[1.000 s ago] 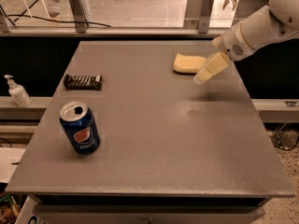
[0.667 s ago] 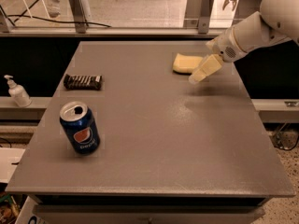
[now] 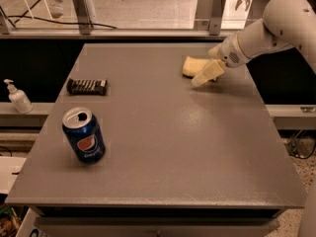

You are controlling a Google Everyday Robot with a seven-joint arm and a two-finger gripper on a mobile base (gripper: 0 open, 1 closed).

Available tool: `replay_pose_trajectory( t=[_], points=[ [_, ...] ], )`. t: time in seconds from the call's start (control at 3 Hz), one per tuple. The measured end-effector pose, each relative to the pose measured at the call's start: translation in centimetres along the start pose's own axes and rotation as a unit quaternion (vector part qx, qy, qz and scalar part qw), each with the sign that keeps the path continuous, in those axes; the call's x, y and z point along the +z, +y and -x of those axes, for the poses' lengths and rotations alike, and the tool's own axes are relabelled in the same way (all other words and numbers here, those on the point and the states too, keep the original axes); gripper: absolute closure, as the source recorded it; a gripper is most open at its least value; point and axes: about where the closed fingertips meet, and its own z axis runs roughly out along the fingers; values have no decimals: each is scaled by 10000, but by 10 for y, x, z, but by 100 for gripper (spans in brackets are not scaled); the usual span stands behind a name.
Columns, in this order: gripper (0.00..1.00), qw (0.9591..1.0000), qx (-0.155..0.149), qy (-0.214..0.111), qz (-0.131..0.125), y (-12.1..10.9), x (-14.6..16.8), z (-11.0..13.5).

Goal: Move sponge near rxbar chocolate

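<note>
Likely soft, light foam, the sponge (image 3: 191, 65) suits a mid-body pinch; gripper (image 3: 200, 79) just beside it, jaws wide, whether closing untellable.

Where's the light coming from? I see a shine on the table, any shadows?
Camera view: a soft sheen lies on the table right of centre, suggesting overhead light; the can has a small shadow at its base; the gripper, at the sponge near the far right edge, darkens the table just beneath it.
</note>
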Motion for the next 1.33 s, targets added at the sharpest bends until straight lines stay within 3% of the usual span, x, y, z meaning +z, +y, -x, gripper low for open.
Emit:
replay_pose_trajectory(
  t=[0.67,1.0,1.33],
  points=[
    [65,9999,143,-46,25,-2,5,-9],
    [87,9998,83,-138,143,3,5,5],
    [100,9986,-157,-236,443,32,12,27]
  ],
)
